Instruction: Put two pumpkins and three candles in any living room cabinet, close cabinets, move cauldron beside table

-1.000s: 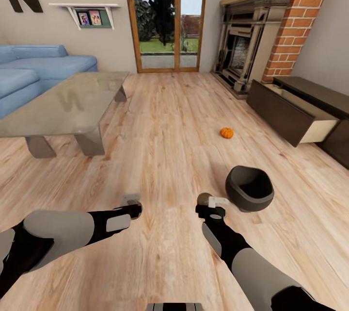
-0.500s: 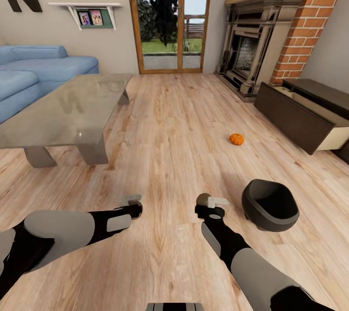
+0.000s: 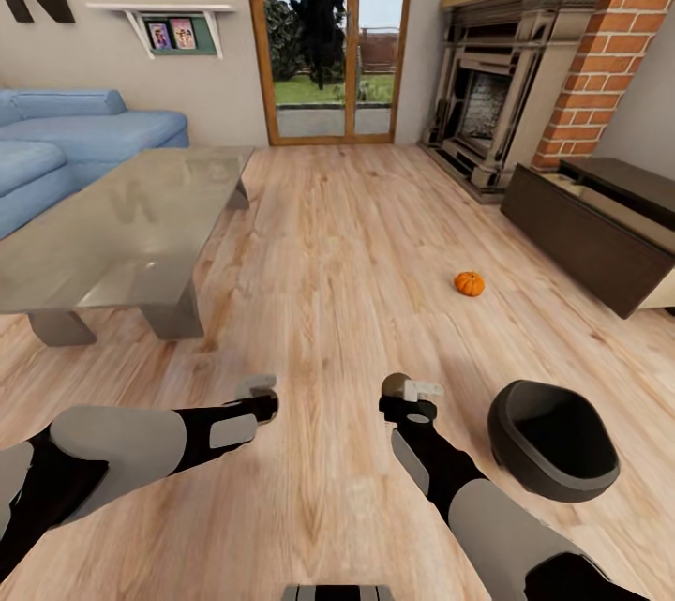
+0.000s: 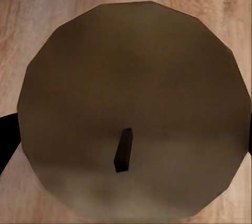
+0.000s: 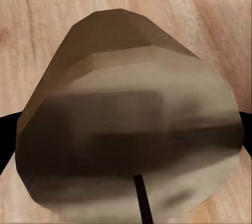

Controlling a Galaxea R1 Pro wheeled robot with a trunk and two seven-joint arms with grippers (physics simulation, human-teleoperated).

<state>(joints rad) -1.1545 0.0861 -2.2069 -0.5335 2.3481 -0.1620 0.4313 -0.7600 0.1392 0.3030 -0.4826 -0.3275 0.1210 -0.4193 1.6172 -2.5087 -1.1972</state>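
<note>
Both arms extend forward and low over the light plank floor. The left gripper is clamped on a candle; in the left wrist view the candle's flat, brownish round top with a short dark wick sits between two dark fingers at its sides. The right gripper is likewise closed on a second candle — in the right wrist view this candle sits tilted, showing part of its side and its paler top with a thin dark wick.

The cauldron rests on the floor near the robot, to the right of the right gripper and apart from it, its wide mouth facing up. One pumpkin lies on the floor farther off, beyond the cauldron and slightly left of it, well apart from both grippers.

The table stands at the left, far from the cauldron, its glossy grey top reflecting the wall. The blue sofa lies behind it against the far left wall.

The cabinet runs along the right wall — one drawer stands pulled out, its tan interior visible at the right edge. The brick fireplace stands beyond the cabinet, and the glazed door occupies the far wall.
</note>
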